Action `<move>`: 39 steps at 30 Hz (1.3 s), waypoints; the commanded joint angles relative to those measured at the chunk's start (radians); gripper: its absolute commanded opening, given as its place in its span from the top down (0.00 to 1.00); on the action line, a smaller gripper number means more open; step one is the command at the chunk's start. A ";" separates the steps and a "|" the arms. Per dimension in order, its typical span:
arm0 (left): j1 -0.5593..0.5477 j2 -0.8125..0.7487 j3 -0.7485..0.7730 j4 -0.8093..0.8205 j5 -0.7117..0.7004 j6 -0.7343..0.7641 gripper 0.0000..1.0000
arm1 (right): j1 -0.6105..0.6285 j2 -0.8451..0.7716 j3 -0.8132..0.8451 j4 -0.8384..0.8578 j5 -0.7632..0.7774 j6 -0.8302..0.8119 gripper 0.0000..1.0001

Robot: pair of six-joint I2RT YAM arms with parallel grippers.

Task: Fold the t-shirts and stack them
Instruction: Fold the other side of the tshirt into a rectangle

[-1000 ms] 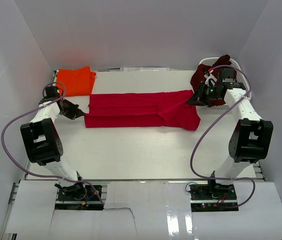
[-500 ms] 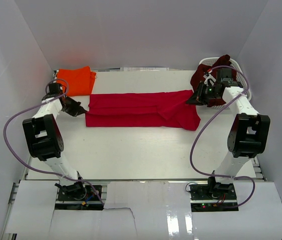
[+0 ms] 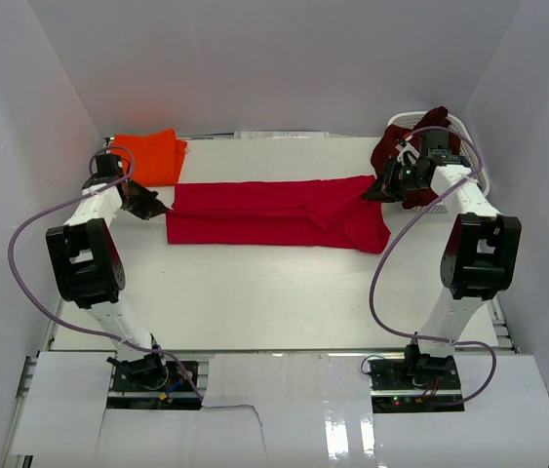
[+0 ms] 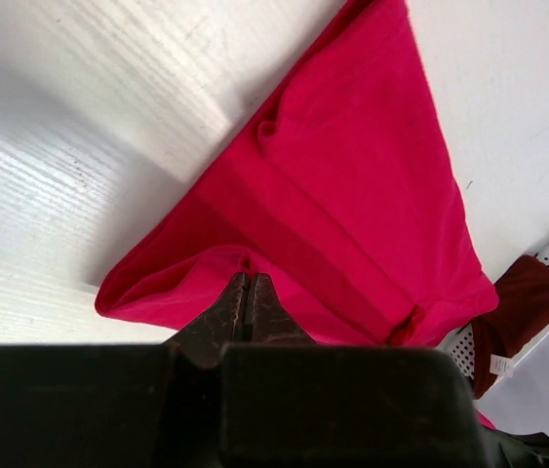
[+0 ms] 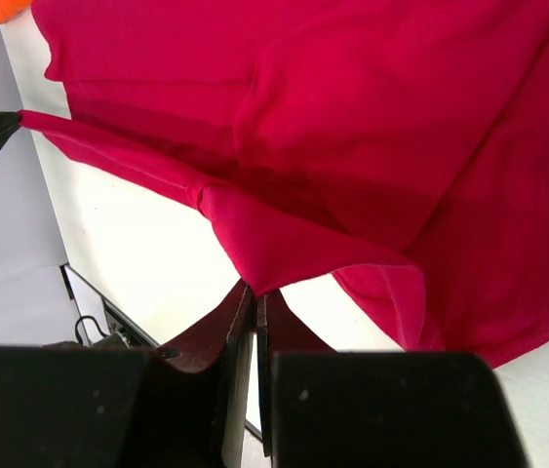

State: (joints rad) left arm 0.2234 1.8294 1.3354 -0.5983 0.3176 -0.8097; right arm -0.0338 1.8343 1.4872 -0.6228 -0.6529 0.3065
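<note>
The crimson red t-shirt (image 3: 274,213) lies stretched in a long band across the middle of the table. My left gripper (image 3: 162,207) is shut on its left edge (image 4: 235,255). My right gripper (image 3: 373,191) is shut on its right edge (image 5: 274,255) and lifts it a little. The folded orange t-shirt (image 3: 147,156) lies at the far left corner, behind my left gripper. The dark maroon t-shirt (image 3: 401,146) hangs over the white basket at the far right; it also shows in the left wrist view (image 4: 523,302) with its white tag.
The white lattice basket (image 3: 457,127) stands at the far right corner, close behind my right arm. White walls enclose the table on the left, back and right.
Both grippers have moved a little, carrying the red shirt's left and right edges with them. The red band still lies in about the same place and is about as wide.
</note>
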 commanded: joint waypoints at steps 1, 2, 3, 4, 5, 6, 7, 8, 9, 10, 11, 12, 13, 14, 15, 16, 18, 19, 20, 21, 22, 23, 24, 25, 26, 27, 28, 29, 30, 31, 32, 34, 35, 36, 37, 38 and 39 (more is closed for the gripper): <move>-0.012 0.005 0.057 -0.001 -0.022 0.000 1.00 | -0.012 0.008 0.048 0.032 0.006 0.002 0.92; -0.015 0.008 0.062 -0.004 -0.022 0.000 1.00 | -0.012 0.013 0.051 0.034 0.006 0.003 0.92; -0.016 0.010 0.065 -0.006 -0.023 -0.002 1.00 | -0.014 0.016 0.053 0.034 0.006 0.003 0.92; -0.016 0.016 0.070 -0.008 -0.023 -0.002 1.00 | -0.015 0.019 0.056 0.034 0.006 0.005 0.92; -0.019 0.018 0.076 -0.008 -0.023 -0.002 1.00 | -0.015 0.020 0.059 0.034 0.006 0.005 0.92; -0.019 0.021 0.080 -0.009 -0.025 -0.002 1.00 | -0.017 0.026 0.065 0.035 0.006 0.006 0.92; -0.024 0.027 0.082 -0.011 -0.025 -0.002 1.00 | -0.017 0.026 0.068 0.035 0.006 0.008 0.92; -0.025 0.030 0.088 -0.011 -0.026 -0.002 1.00 | -0.017 0.031 0.071 0.035 0.007 0.009 0.92; -0.027 0.033 0.093 -0.014 -0.025 -0.002 1.00 | -0.018 0.034 0.076 0.035 0.009 0.011 0.92; -0.029 0.039 0.094 -0.014 -0.025 -0.002 1.00 | -0.018 0.036 0.079 0.037 0.010 0.013 0.92; -0.030 0.044 0.102 -0.014 -0.026 -0.002 1.00 | -0.018 0.040 0.082 0.038 0.010 0.014 0.92; -0.032 0.047 0.105 -0.012 -0.028 -0.002 1.00 | -0.018 0.043 0.085 0.040 0.010 0.017 0.92; -0.033 0.050 0.108 -0.014 -0.031 0.000 1.00 | -0.018 0.046 0.088 0.043 0.010 0.017 0.92; -0.035 0.056 0.117 -0.014 -0.031 0.000 1.00 | -0.018 0.052 0.087 0.044 0.012 0.019 0.92; -0.036 0.060 0.120 -0.014 -0.032 0.001 1.00 | -0.018 0.056 0.088 0.047 0.010 0.020 0.92; -0.036 0.065 0.123 -0.015 -0.032 0.003 1.00 | -0.018 0.059 0.090 0.052 0.006 0.022 0.92; -0.038 0.076 0.131 -0.015 -0.034 0.003 1.00 | -0.018 0.068 0.090 0.061 0.004 0.025 0.92; -0.036 0.080 0.134 -0.015 -0.034 0.003 1.00 | -0.018 0.071 0.090 0.063 0.001 0.026 0.92; -0.041 0.083 0.137 -0.015 -0.035 0.003 1.00 | -0.018 0.078 0.090 0.066 0.001 0.028 0.92; -0.041 0.091 0.140 -0.015 -0.035 0.003 1.00 | -0.018 0.083 0.090 0.067 0.001 0.028 0.92; -0.044 0.094 0.146 -0.015 -0.037 0.003 1.00 | -0.018 0.088 0.091 0.070 0.001 0.028 0.92; -0.047 0.099 0.151 -0.015 -0.038 0.003 1.00 | -0.018 0.097 0.091 0.074 -0.001 0.029 0.92; -0.050 0.102 0.156 -0.015 -0.044 0.004 1.00 | -0.018 0.100 0.088 0.078 -0.002 0.032 0.92; -0.053 0.106 0.163 -0.015 -0.048 0.006 1.00 | -0.018 0.103 0.085 0.092 -0.007 0.034 0.92; -0.056 0.110 0.168 -0.015 -0.052 0.006 1.00 | -0.018 0.111 0.085 0.097 -0.007 0.037 0.92; -0.056 0.114 0.169 -0.015 -0.054 0.006 1.00 | -0.018 0.114 0.085 0.101 -0.005 0.040 0.92; -0.058 0.120 0.173 -0.015 -0.054 0.006 1.00 | -0.018 0.118 0.087 0.107 -0.013 0.043 0.92; -0.061 0.123 0.176 -0.015 -0.054 0.006 1.00 | -0.018 0.128 0.093 0.113 -0.016 0.043 0.92; -0.062 0.126 0.179 -0.015 -0.054 0.006 1.00 | -0.018 0.132 0.094 0.117 -0.014 0.048 0.92; -0.064 0.133 0.180 -0.017 -0.057 0.006 1.00 | -0.018 0.137 0.096 0.123 -0.017 0.049 0.92; -0.064 0.136 0.182 -0.015 -0.057 0.004 1.00 | -0.018 0.146 0.099 0.126 -0.017 0.049 0.92; -0.064 0.142 0.183 -0.015 -0.061 0.004 1.00 | -0.018 0.157 0.108 0.129 -0.016 0.051 0.92; -0.065 0.148 0.185 -0.015 -0.061 0.004 1.00 | -0.018 0.169 0.110 0.132 -0.014 0.051 0.92; -0.065 0.151 0.185 -0.014 -0.063 0.004 1.00 | -0.018 0.174 0.114 0.133 -0.016 0.051 0.92; -0.065 0.156 0.186 -0.014 -0.066 0.004 1.00 | -0.018 0.184 0.119 0.133 -0.014 0.051 0.92; -0.065 0.159 0.186 -0.014 -0.064 0.004 1.00 | -0.018 0.189 0.122 0.135 -0.014 0.051 0.92; -0.064 0.159 0.186 -0.014 -0.066 0.004 1.00 | -0.018 0.195 0.130 0.138 -0.013 0.051 0.92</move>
State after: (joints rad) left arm 0.1604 1.9759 1.4879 -0.6178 0.2703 -0.8089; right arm -0.0456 2.0186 1.5642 -0.5198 -0.6548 0.3565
